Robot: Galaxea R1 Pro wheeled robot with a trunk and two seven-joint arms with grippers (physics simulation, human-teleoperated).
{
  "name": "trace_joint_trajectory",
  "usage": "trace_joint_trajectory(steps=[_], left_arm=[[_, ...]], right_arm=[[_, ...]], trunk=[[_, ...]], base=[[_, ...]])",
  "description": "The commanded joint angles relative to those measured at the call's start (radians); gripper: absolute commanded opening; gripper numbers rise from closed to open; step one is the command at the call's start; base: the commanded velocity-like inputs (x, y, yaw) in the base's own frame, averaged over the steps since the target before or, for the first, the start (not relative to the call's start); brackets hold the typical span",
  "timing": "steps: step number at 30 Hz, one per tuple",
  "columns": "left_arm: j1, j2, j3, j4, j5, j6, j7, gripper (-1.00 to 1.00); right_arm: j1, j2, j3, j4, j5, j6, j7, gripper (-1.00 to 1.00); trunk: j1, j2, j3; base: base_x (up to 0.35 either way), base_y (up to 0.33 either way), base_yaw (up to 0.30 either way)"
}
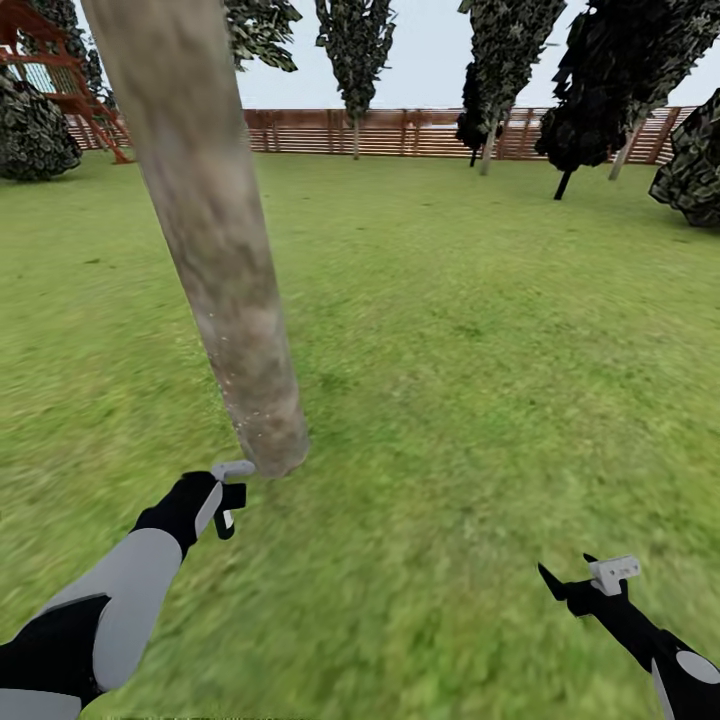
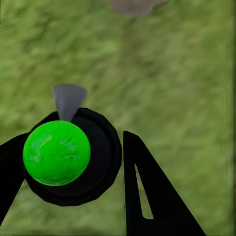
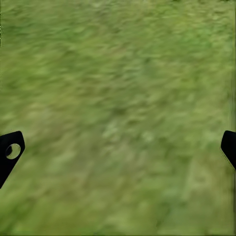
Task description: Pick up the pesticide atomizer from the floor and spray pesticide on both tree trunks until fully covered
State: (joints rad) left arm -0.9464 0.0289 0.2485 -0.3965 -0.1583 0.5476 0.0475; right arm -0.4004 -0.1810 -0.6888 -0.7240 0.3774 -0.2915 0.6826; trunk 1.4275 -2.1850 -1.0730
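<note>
Left gripper is clamped around the pesticide atomizer right at the tree trunk base, looks light, rigid, best held mid-body, while right gripper hangs spread empty.

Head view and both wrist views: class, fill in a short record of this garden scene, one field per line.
setting: green lawn, brown slat fence behind
nearest tree trunk: mottled grey-tan trunk, leaning, base in the grass
left gripper: close by the trunk's base, fingers around a dark bottle with a bright green top
right gripper: over bare grass, fingers wide apart, holding nothing
background: dark trees along the fence
</note>
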Motion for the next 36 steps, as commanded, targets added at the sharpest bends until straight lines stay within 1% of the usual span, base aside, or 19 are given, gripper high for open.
trace_joint_trajectory(steps=[1, 7, 13, 16, 17, 18, 19, 20, 21, 23, 24, 25, 27, 29, 33, 36], left_arm=[[0.000, 0.000, 0.000, 0.000, 0.001, 0.000, 0.000, -1.00], [0.000, -0.001, 0.000, 0.001, 0.005, -0.007, 0.001, -1.00], [-0.004, -0.017, 0.000, -0.007, 0.008, -0.025, -0.012, -1.00], [-0.021, -0.019, -0.001, -0.016, 0.009, -0.016, -0.041, -1.00], [-0.035, -0.020, -0.001, -0.040, 0.008, -0.007, -0.064, -1.00], [-0.049, -0.018, -0.001, -0.068, 0.007, 0.010, -0.086, -1.00], [-0.072, -0.021, -0.002, -0.112, 0.006, 0.065, -0.106, -1.00], [-0.097, -0.022, -0.003, -0.143, 0.005, 0.118, -0.112, -1.00], [-0.110, -0.022, -0.003, -0.152, 0.005, 0.140, -0.114, -1.00], [-0.154, -0.024, -0.006, -0.164, 0.004, 0.179, -0.117, -1.00], [-0.190, -0.021, -0.032, -0.167, 0.004, 0.211, -0.129, -1.00], [-0.208, -0.019, -0.053, -0.168, 0.004, 0.247, -0.143, -1.00], [-0.233, -0.015, -0.076, -0.169, 0.005, 0.310, -0.174, -1.00], [-0.241, -0.011, -0.087, -0.169, 0.004, 0.336, -0.212, -1.00], [-0.232, -0.008, -0.095, -0.170, 0.002, 0.341, -0.230, -1.00], [-0.179, -0.006, -0.104, -0.168, 0.001, 0.337, -0.233, -1.00]], right_arm=[[0.000, 0.000, 0.000, 0.000, 0.000, 0.000, 0.000, 1.00], [0.000, 0.000, 0.000, 0.000, 0.000, 0.000, 0.000, 1.00], [0.000, -0.003, -0.002, -0.003, 0.000, 0.000, 0.000, 1.00], [0.000, -0.003, -0.003, -0.005, 0.000, 0.001, 0.000, 1.00], [0.000, -0.003, -0.003, -0.006, 0.000, 0.001, 0.000, 1.00], [0.000, -0.003, -0.003, -0.007, 0.000, 0.001, 0.000, 1.00], [0.000, -0.003, -0.003, -0.008, -0.001, 0.001, 0.000, 1.00], [0.000, -0.004, -0.003, -0.009, -0.001, 0.001, 0.000, 1.00], [0.000, -0.004, -0.003, -0.009, -0.001, 0.001, 0.000, 1.00], [0.000, -0.005, -0.004, -0.009, -0.001, 0.002, 0.000, 1.00], [0.000, -0.007, -0.004, -0.009, -0.002, 0.002, 0.000, 1.00], [0.000, -0.008, -0.005, -0.009, -0.002, 0.002, 0.000, 1.00], [0.000, -0.009, -0.004, -0.009, -0.002, 0.002, 0.000, 1.00], [0.000, -0.009, -0.003, -0.009, -0.002, 0.002, 0.000, 1.00], [0.000, -0.009, -0.003, -0.009, -0.002, 0.001, 0.000, 1.00], [0.000, -0.009, -0.003, -0.009, -0.002, 0.001, 0.000, 1.00]], trunk=[[0.000, 0.000, 0.000], [0.000, 0.000, 0.000], [0.000, 0.000, 0.000], [0.000, 0.000, 0.000], [0.000, 0.000, 0.000], [0.000, 0.000, 0.000], [0.000, 0.000, 0.000], [0.000, 0.000, 0.000], [0.000, 0.000, 0.000], [0.000, 0.000, 0.000], [0.000, 0.000, 0.000], [0.000, 0.000, 0.000], [0.000, 0.000, 0.000], [0.000, 0.000, 0.000], [0.000, 0.000, 0.000], [0.000, 0.000, 0.002]], base=[[0.000, -0.275, 0.237], [0.088, -0.273, 0.271], [0.076, -0.096, 0.277], [0.003, -0.003, 0.074], [0.001, -0.001, 0.020], [0.000, 0.000, 0.010], [0.000, 0.000, 0.003], [0.000, 0.000, 0.001], [0.000, 0.000, 0.000], [0.000, 0.000, 0.000], [0.000, 0.000, 0.000], [0.000, 0.000, 0.000], [0.000, 0.000, 0.000], [0.000, 0.000, 0.000], [0.000, 0.000, -0.004], [0.000, 0.000, -0.181]])
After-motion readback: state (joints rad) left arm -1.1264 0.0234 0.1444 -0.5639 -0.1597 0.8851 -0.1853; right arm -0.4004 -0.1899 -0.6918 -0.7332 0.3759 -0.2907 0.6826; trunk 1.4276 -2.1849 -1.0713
